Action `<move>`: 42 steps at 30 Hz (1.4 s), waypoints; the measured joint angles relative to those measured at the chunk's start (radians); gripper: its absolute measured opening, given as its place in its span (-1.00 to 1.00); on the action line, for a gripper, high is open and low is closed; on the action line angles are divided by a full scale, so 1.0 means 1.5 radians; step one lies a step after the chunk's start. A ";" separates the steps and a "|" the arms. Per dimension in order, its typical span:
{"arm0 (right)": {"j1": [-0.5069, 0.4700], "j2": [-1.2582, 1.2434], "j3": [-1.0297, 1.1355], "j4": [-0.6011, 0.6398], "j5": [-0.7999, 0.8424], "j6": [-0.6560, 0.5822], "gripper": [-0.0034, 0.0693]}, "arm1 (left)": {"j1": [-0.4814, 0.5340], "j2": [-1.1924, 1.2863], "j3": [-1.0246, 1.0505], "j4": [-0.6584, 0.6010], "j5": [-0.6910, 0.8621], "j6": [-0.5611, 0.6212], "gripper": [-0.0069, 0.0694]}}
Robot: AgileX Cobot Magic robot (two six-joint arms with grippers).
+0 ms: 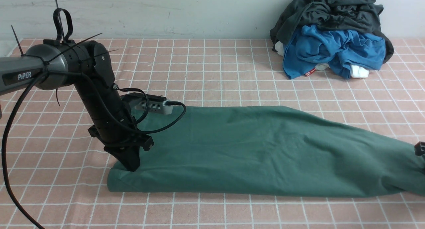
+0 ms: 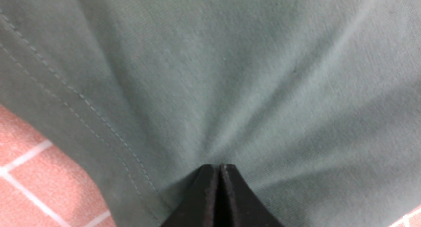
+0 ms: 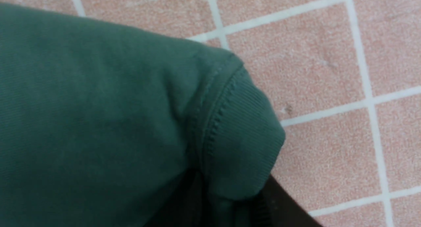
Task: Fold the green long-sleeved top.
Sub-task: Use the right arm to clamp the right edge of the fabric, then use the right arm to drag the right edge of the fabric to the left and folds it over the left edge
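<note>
Green top [image 1: 265,149] lies as 1 long flat band across the near part of the checked surface [image 1: 212,73]. The left end effector [image 1: 131,166] is closed but empty, pressing on the top's hemmed end, with creases running into the tips, and the right end effector [image 3: 230,204] grips the ribbed cuff [image 3: 243,144] at the other end. Judgement: soft, light, limp knit, not slippery; it will sag between holds, so take it at the stitched hem and cuff. Count: 1 green top, 2 end effectors, and 1 heap at the far right with 1 blue garment [image 1: 332,49] and 1 dark grey garment [image 1: 332,10].
</note>
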 joint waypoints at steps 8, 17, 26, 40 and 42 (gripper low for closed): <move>-0.016 -0.065 -0.028 -0.074 0.012 0.019 -0.76 | 0.000 0.000 0.000 -0.008 0.000 0.000 -0.83; -0.015 -0.092 -0.180 -0.098 0.135 0.027 -0.76 | 0.000 -0.046 0.004 0.005 0.002 0.005 -0.83; 0.213 -0.182 -0.318 0.087 0.169 -0.085 -0.76 | 0.001 -0.263 0.001 0.007 0.000 0.023 -0.83; 0.606 0.042 -0.335 0.262 -0.054 -0.093 -0.76 | 0.001 -0.441 0.003 0.010 0.019 0.024 -0.83; 0.624 0.073 -0.335 0.296 -0.083 -0.093 -0.76 | 0.001 -0.445 0.008 0.010 0.024 0.024 -0.83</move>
